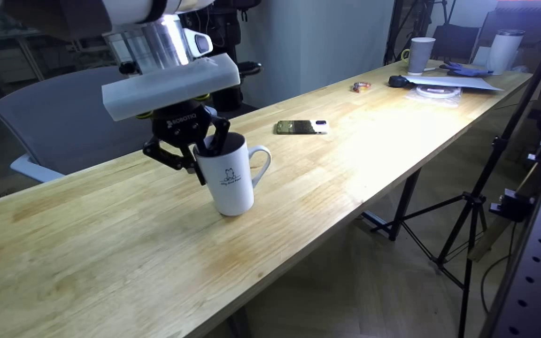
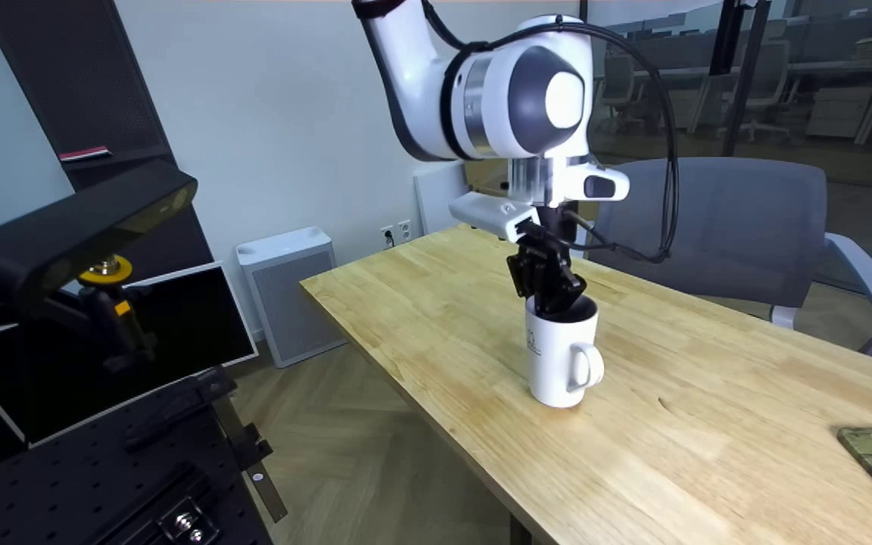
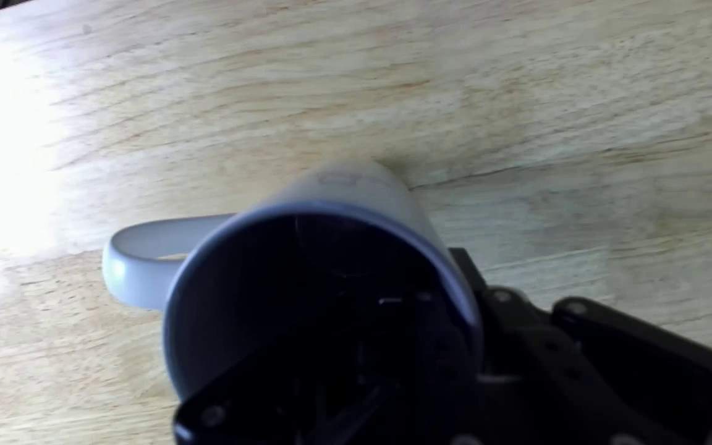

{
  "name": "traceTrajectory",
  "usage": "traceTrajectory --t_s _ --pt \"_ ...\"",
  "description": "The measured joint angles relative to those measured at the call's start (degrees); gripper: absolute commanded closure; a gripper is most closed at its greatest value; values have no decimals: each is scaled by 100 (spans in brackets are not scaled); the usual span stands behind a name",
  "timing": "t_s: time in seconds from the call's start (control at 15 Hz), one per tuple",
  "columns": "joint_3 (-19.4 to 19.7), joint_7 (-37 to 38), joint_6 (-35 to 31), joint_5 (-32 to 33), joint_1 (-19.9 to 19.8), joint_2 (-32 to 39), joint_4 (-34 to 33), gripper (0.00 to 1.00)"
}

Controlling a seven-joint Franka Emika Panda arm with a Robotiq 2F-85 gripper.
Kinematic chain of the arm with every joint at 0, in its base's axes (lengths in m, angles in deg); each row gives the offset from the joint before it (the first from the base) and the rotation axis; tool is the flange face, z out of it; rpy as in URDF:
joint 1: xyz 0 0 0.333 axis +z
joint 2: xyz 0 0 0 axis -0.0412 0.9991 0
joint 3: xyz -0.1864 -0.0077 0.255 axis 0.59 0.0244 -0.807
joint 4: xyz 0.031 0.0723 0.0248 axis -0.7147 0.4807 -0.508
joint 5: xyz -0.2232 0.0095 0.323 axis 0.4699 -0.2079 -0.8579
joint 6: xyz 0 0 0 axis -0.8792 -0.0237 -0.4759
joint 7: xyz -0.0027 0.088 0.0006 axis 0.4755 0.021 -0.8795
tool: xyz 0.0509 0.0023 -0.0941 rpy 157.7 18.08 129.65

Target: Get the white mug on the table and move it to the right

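The jaws stand narrow on the mug [image 1: 227, 180], pinching its wall at the rim opposite the handle [image 3: 135, 281], one jaw inside and one out. That one-sided hold looks the chief worry: the weight hangs from one edge, so a quick start could let the mug swing or twist, and smooth ceramic may slip. It is upright on or just over the bench [image 1: 111, 225]; which of the two, the views don't settle. If the base does rest there, pulling sideways before lifting could catch the foot and tip it. Next out, the cable [image 2: 671, 159] bows off the arm [image 2: 493, 106], and a wrist turn might tug it. The bench's long edge [image 1: 301, 256] runs near; drifting that way while carrying would put the mug over the floor [image 1: 355, 281]. Farther along lies the phone [image 1: 302, 126], on the handle's side, so a low carry in that direction could knock it. The red item [image 1: 360, 87] beyond is well apart, a smaller risk.
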Motion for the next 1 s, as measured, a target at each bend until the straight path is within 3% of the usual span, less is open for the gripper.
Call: traceTrajectory --t_s 0.6,1.0 --pt "-142 66 687 207 42 -726 -743 98" --pt "-192 66 968 260 -150 -1177 -819 98"
